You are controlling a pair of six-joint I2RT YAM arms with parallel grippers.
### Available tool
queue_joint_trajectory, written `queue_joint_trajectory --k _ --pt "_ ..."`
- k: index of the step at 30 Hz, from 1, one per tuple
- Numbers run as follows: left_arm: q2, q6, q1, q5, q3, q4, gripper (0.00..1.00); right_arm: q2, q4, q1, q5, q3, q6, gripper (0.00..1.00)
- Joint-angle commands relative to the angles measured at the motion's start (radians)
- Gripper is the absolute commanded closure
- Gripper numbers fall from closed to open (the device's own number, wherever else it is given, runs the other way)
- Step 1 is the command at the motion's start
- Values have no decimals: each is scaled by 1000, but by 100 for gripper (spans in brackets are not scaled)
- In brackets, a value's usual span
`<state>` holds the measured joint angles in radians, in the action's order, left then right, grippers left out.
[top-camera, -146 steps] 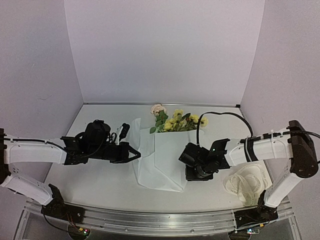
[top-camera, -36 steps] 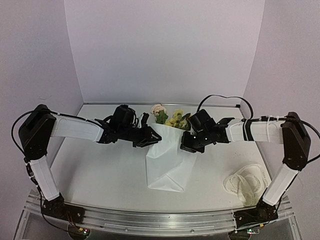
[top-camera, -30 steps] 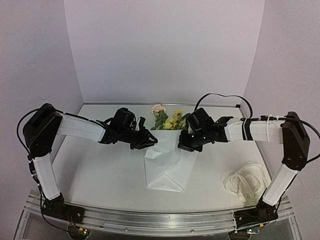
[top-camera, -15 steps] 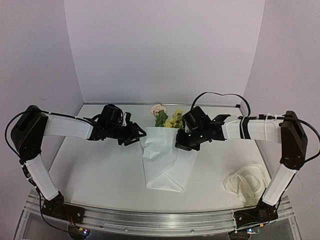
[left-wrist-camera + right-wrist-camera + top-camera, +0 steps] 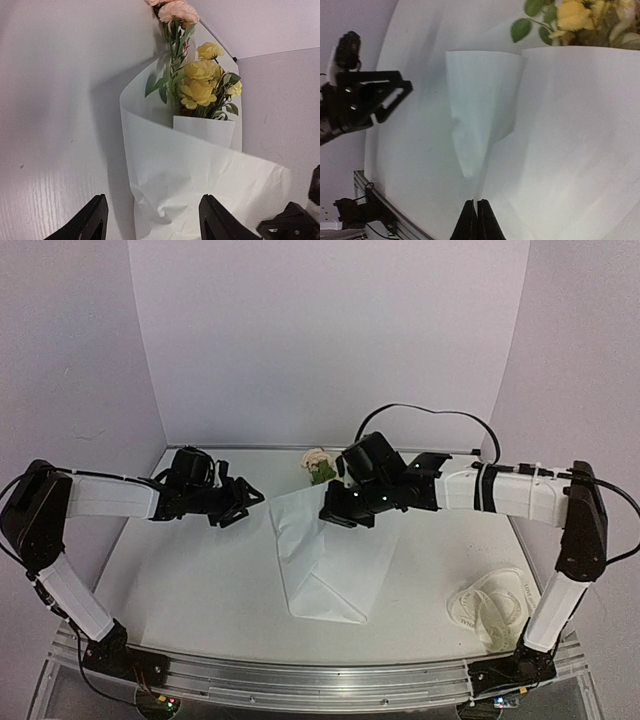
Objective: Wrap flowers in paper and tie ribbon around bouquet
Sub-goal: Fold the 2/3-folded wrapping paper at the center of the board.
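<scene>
The flowers (image 5: 199, 85) lie on the table, yellow blossoms and a pink rose (image 5: 317, 457) poking out of the far end of the paper (image 5: 325, 565). The paper is folded round the stems into a loose cone (image 5: 200, 170). My right gripper (image 5: 335, 512) is shut on the edge of the paper's left flap (image 5: 560, 125), held over the bunch; a thin sheet edge runs between its fingertips (image 5: 470, 215). My left gripper (image 5: 245, 502) hangs open to the left of the cone, apart from it, with nothing between its fingers (image 5: 97, 222). The ribbon (image 5: 495, 605) lies in a loose pile at the near right.
White walls stand behind and on both sides of the table (image 5: 200, 580). The right arm's black cable (image 5: 430, 412) arches above the far side. A metal rail (image 5: 300, 680) runs along the near edge.
The left gripper opened, let go of the paper's left side and drew back to the left. The right gripper carried its flap leftward over the flowers, leaving the yellow blossoms uncovered.
</scene>
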<state>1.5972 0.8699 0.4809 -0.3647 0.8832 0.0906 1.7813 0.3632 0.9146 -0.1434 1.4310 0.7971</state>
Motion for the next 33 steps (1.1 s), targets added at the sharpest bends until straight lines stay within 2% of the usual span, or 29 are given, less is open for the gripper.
queue_joint_trajectory --k 1,4,6,8,12,13,16,18,21,24,30,33 --pt "-124 65 -17 0 -154 44 35 134 -41 61 -93 202 49 99" --pt "-135 110 -19 22 -247 75 40 227 -43 81 -134 292 67 90" --pt "-112 122 -19 4 -273 117 44 257 -45 85 -145 324 70 75" --pt "-75 133 -19 -12 -281 149 49 260 -47 85 -147 328 65 65" --pt "-34 138 -20 -23 -280 179 54 202 -49 81 -111 288 37 38" --pt "-24 137 -19 -25 -274 177 56 184 -50 77 -95 267 35 34" --pt "-3 131 -19 -23 -254 165 60 149 -57 49 -66 213 68 31" --pt "15 132 -19 -24 -245 164 63 135 -131 32 -110 164 94 29" --pt "36 125 -19 -29 -232 161 63 101 -217 30 -135 115 90 13" --pt "58 121 -19 -35 -221 160 63 66 -236 44 -152 106 46 4" --pt "75 119 -19 -42 -202 152 63 2 -282 51 -169 35 33 2" --pt "70 119 -19 -48 -201 149 63 -19 -283 49 -120 8 49 2"
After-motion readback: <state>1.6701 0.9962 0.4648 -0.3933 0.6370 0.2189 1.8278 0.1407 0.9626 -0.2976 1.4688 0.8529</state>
